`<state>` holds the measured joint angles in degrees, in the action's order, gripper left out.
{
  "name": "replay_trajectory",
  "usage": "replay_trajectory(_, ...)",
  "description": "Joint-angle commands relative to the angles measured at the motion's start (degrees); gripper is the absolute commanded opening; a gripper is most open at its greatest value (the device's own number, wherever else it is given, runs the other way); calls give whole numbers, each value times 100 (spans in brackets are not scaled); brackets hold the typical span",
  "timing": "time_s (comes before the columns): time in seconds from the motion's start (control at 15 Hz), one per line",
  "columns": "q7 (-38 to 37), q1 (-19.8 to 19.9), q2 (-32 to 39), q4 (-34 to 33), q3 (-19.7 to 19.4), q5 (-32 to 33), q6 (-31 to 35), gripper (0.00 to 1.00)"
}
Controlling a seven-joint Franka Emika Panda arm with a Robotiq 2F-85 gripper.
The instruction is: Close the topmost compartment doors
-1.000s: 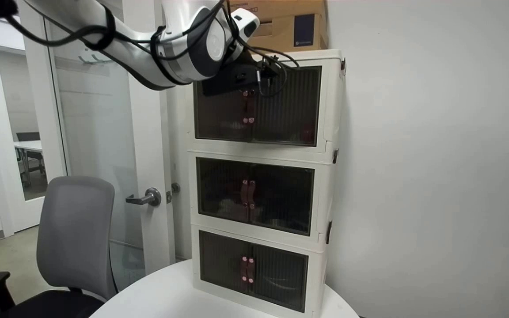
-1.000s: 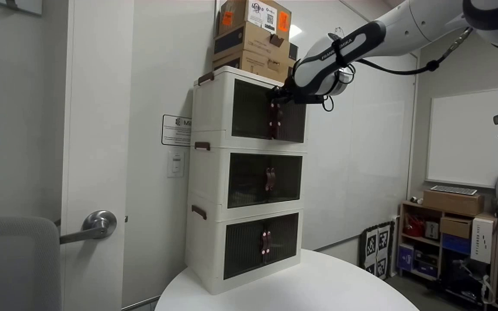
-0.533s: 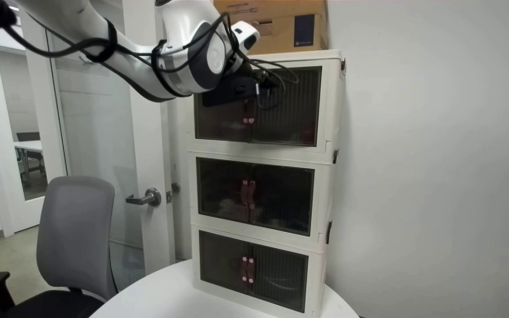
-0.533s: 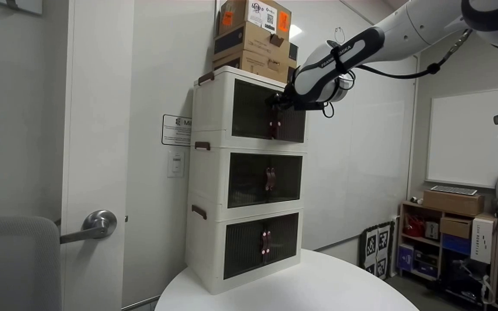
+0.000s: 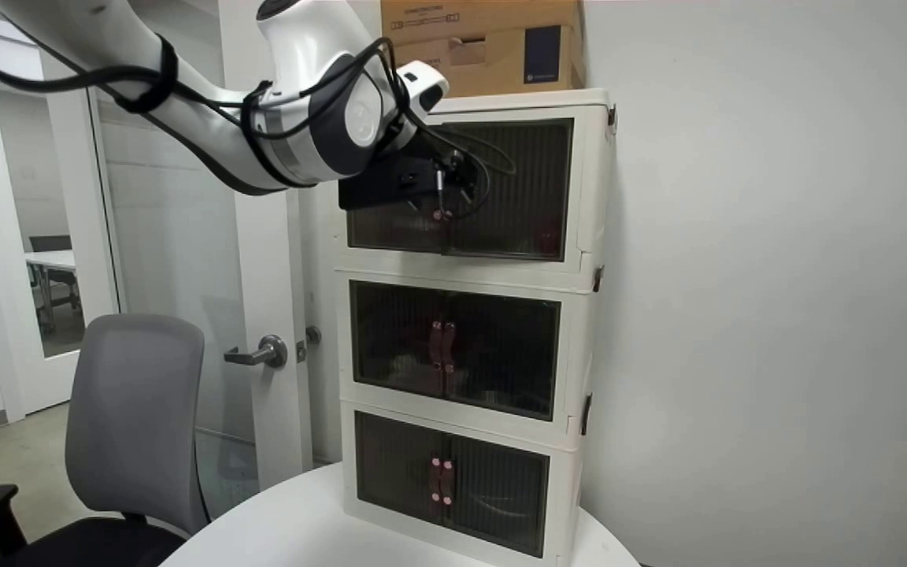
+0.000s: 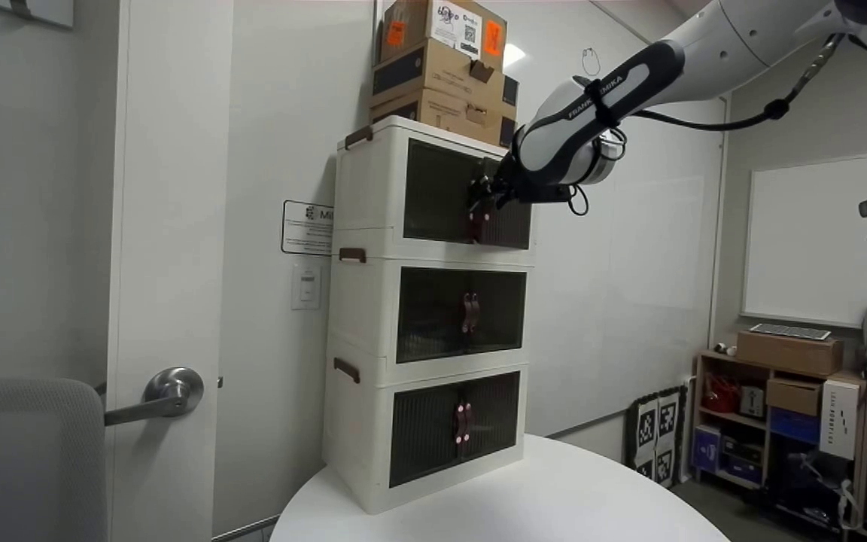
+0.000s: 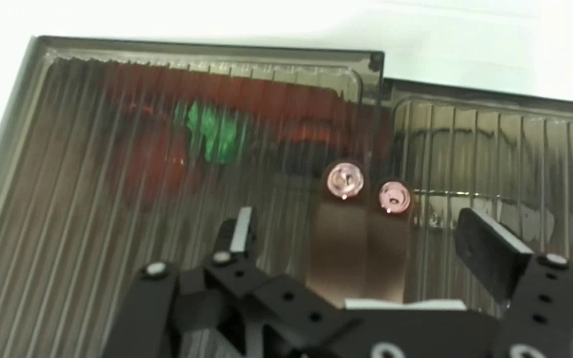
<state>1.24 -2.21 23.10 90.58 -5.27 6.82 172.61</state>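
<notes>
The topmost compartment doors are smoky translucent panels in the highest tier of the cream cabinet; the right door (image 5: 528, 205) and left door (image 5: 390, 230) show in both exterior views (image 6: 437, 196). In the wrist view one panel (image 7: 142, 223) looks nearer and stands slightly forward of the neighbouring panel (image 7: 555, 164), with a step between their edges. Two brown-red handles (image 7: 338, 238) with pink studs sit side by side at the meeting edges. My gripper (image 7: 358, 216) is open, its fingers on either side of the handles; whether it touches them I cannot tell. It hides part of the doors in an exterior view (image 6: 483, 196).
Cardboard boxes (image 6: 441, 75) stand on the cabinet top. The middle tier (image 5: 453, 346) and lowest tier (image 5: 453, 480) have tinted fronts. The cabinet stands on a round white table (image 6: 554, 497). A grey chair (image 5: 135, 409) and a door handle (image 5: 264, 352) are beside it.
My gripper has moved down along the doors' middle, and in the last half second slightly back from the cabinet. The doors look unchanged.
</notes>
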Motion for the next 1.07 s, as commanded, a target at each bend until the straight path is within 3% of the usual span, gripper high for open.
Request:
replay_trajectory(0.0,-31,-100,-345,637,-91,130,6,100)
replay_trajectory(0.6,-148,-217,-431,1232,-367,480,34,100)
replay_trajectory(0.8,-353,-412,-326,1173,-643,650,252,100)
replay_trajectory(1.0,-342,-455,-311,1120,-628,536,638,100)
